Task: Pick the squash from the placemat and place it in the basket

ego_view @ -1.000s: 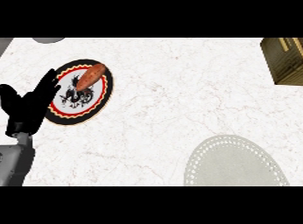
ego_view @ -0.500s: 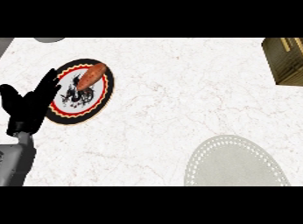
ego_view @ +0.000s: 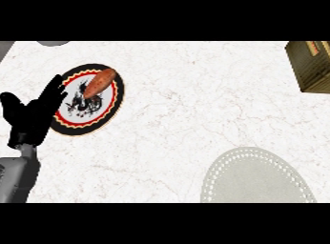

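Only the squash in the basket has moved: my left hand [ego_view: 33, 114] still rests open, holding nothing, just left of the sweet potato on the round plate [ego_view: 111, 106]. Likely stiff, smooth, light; I'd grasp its middle.

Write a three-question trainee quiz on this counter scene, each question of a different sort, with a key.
1. True or false: the squash lies in the basket.
2. Multiple choice: where does the left hand show? A) over the basket; B) at the left edge of the round plate, fingers straight; C) on the pale grey mat at lower right.
3. Fill in: the basket stands at the view's upper ____ corner.

Key: 1. True; the squash lies in the basket. 2. B. 3. right.
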Robot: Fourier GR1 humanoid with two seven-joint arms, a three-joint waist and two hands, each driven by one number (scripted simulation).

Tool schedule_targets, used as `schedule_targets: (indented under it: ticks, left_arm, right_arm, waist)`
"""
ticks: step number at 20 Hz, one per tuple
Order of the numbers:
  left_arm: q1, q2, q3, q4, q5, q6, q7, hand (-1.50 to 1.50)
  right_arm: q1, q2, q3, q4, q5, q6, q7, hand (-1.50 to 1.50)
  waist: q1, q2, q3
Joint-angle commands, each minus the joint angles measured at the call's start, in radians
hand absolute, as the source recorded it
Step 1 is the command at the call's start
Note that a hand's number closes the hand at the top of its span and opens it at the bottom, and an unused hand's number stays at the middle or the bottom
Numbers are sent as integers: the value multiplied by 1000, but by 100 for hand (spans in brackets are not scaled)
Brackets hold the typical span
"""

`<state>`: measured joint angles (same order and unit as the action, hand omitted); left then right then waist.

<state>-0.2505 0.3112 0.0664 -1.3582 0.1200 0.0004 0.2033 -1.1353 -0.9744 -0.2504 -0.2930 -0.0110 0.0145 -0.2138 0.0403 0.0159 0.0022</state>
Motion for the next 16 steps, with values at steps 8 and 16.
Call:
schedule_targets:
  ticks: [8,16]
  left_arm:
    - [19,11,26,-9,9,-5,-5,0]
    - [17,-6,22,-5,12,-3,-9,0]
  right_arm:
    - [118,-254,-174,172,-141,288,9,-150]
    - [249,-353,-161,191,-123,527,-71,-150]
  waist:
    - [-9,5,5]
    - [-13,10,9]
